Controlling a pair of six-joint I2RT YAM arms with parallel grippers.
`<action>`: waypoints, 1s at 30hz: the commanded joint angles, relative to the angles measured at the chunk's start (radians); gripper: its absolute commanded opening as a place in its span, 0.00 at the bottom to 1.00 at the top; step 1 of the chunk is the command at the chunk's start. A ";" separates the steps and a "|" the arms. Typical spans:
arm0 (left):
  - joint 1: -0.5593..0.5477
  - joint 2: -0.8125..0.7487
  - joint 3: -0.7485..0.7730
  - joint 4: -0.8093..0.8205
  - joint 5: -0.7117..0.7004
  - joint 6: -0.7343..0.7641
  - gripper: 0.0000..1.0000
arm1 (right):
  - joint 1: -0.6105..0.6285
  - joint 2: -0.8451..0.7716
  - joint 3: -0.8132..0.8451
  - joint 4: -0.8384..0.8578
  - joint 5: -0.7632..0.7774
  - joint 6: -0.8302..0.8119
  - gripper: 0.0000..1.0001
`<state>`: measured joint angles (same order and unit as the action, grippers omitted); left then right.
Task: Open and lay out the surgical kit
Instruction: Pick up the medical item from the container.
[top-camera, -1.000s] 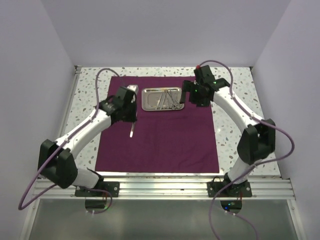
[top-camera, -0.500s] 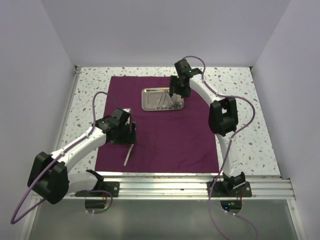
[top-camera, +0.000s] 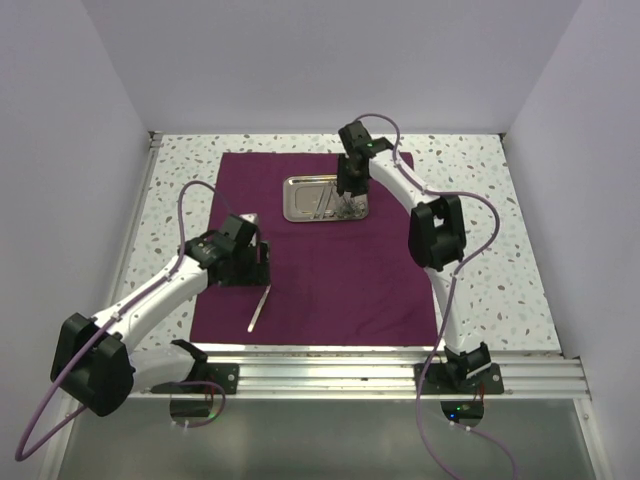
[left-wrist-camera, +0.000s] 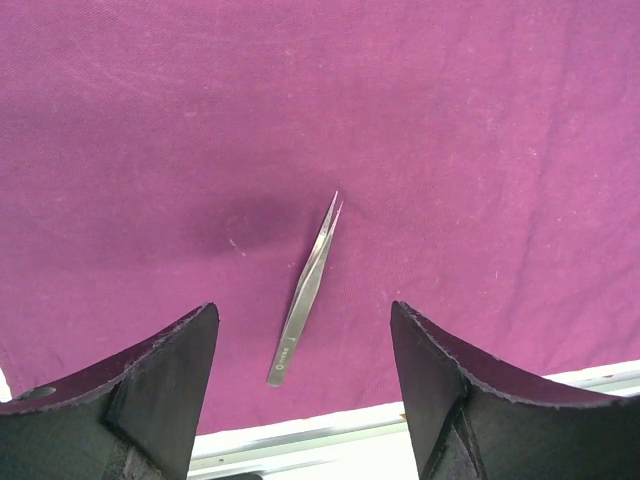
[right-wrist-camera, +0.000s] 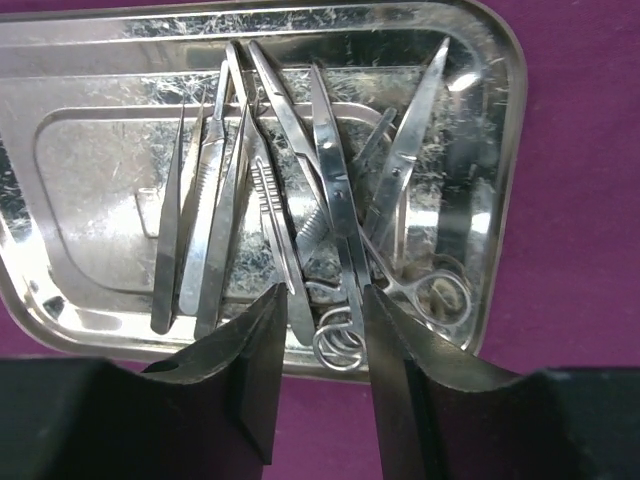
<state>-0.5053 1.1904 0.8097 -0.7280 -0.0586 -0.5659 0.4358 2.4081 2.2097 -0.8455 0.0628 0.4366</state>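
Note:
The dark purple cloth (top-camera: 340, 270) of the surgical kit lies spread flat on the table. On its far part stands the steel tray (top-camera: 293, 200), holding several slim instruments. One pair of tweezers (top-camera: 259, 308) lies alone on the cloth near the front left. My left gripper (top-camera: 260, 268) hovers just above it, open, and the tweezers (left-wrist-camera: 308, 290) lie free between the fingers. My right gripper (right-wrist-camera: 322, 292) hangs over the tray's (right-wrist-camera: 500, 150) right part. Its jaws stand narrowly apart above the instruments, with a gap still showing on the left side.
The speckled table top (top-camera: 480, 200) borders the cloth on both sides. An aluminium rail (top-camera: 330, 372) runs along the near edge, just past the cloth's front hem (left-wrist-camera: 330, 425). White walls enclose the left, right and back.
The left gripper opened and let the tweezers lie on the cloth's front left. The right arm swung from right of the tray to over it, and its jaws narrowed.

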 joint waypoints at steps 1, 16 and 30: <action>-0.002 -0.031 0.020 -0.019 -0.021 -0.015 0.73 | 0.009 0.054 0.062 -0.018 0.037 0.017 0.39; -0.002 -0.035 0.025 -0.025 -0.017 0.008 0.73 | 0.044 0.155 0.137 -0.153 0.210 0.027 0.27; -0.002 -0.037 0.023 -0.019 -0.021 0.004 0.73 | 0.084 0.175 0.182 -0.207 0.242 0.002 0.00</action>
<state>-0.5053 1.1774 0.8097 -0.7425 -0.0608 -0.5644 0.5175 2.5465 2.3543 -0.9817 0.2981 0.4511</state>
